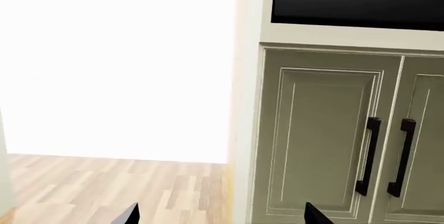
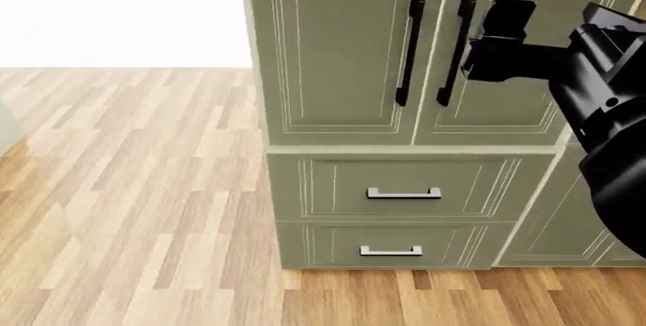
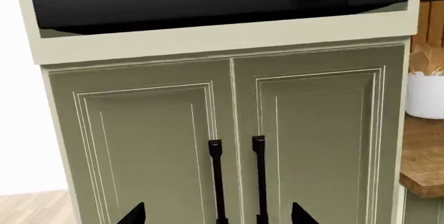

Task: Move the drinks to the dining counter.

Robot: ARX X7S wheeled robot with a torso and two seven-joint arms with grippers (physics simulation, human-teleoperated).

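No drinks in view. Right gripper (image 3: 216,214) and left gripper (image 1: 220,214) jaws apart, empty, facing cabinet (image 2: 404,76) at 12 o'clock. Handling unassessable.

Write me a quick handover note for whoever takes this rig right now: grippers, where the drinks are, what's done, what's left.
Left gripper: open, holding nothing.
Right gripper: open, holding nothing, facing the black door handles of the olive-green cabinet.
Drinks: no bottle in any view. Dining counter: not in view either.
Done: nothing that shows.
Left: find the bottles, carry them to the dining counter.
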